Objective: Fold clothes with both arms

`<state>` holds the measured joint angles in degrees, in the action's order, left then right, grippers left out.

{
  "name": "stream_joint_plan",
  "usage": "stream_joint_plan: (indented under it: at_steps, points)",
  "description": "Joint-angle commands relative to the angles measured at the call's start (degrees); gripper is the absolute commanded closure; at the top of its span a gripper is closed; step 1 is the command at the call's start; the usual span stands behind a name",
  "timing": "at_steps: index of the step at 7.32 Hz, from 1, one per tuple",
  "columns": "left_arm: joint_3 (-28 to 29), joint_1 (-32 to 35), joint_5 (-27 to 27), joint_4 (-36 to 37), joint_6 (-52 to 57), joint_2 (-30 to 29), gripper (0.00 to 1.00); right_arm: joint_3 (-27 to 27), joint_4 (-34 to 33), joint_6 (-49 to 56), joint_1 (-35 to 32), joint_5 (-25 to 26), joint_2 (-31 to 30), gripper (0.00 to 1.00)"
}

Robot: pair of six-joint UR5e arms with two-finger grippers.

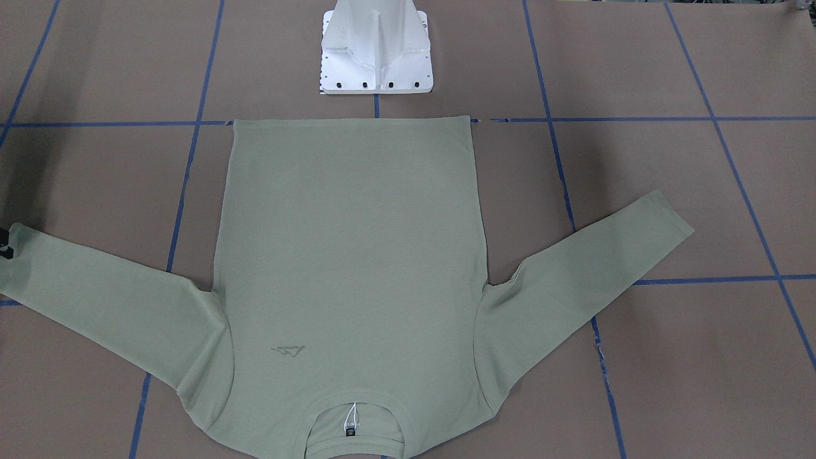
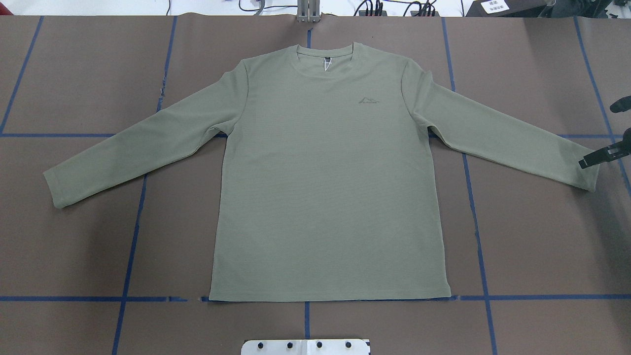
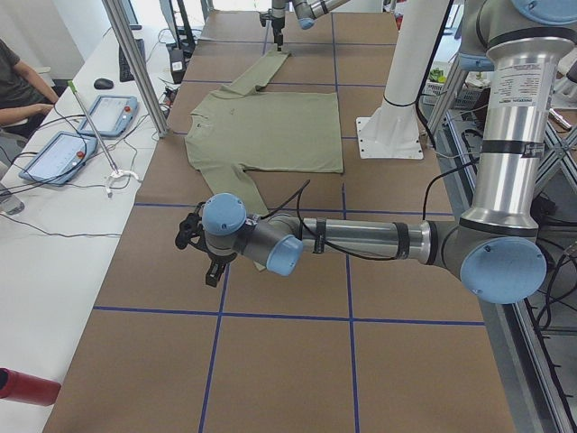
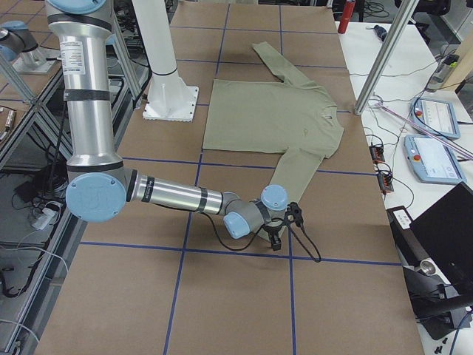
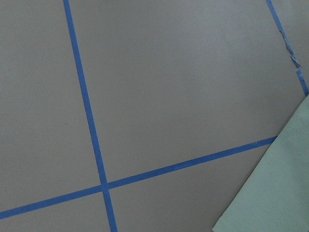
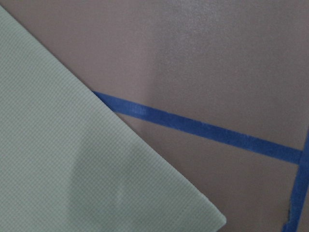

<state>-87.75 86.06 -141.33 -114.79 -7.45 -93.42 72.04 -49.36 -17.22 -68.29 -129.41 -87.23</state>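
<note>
Front view: shirt (image 1: 350, 255) lies flat and face up on the table (image 1: 701, 191). Hem is toward the white pedestal (image 1: 376, 57), collar on the far side from it, both sleeves splayed out. Right gripper (image 1: 5, 241) is only a black scrap at the frame edge, on or just over the right-side cuff (image 1: 29, 255). Can't tell how far it's open or whether it has cloth. Chest logo (image 1: 288, 349) is a tonal peak outline with a word under it, not legible. Neck tag (image 1: 350, 426) is white with a dark patch, print too small to read.

Overhead: same layout, barely a wrinkle. Right gripper again at that cuff's end. Left-side cuff (image 2: 55, 190) lies bare, left gripper out of frame.

Left side view: left gripper (image 3: 203, 257) is raised, near the end of that sleeve. Opening not readable.

Right side view: right gripper low at its cuff.

Left wrist cam: blue tape (image 5: 89, 121) cross, cuff corner lower right, no fingers in shot.

Right wrist cam: cuff corner lower left, no fingers.

Handling, my guess: light, limp knit that will sag between grasp points and drag a bit on the matte cover. Pinch the doubled cuff edges first, then shoulder and hem corners.
</note>
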Motion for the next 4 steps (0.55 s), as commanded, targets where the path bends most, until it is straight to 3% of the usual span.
stream_joint_plan:
  at_steps: [1,4]
  points:
    - [0.0,0.0,0.0,0.0,0.1,0.0,0.01,0.0,0.0,-0.1,0.0,-0.4,0.0,0.02]
    - [0.0,0.1,0.0,0.0,0.1,0.0,0.01,-0.1,-0.2,-0.1,0.1,-0.4,0.0,0.05]
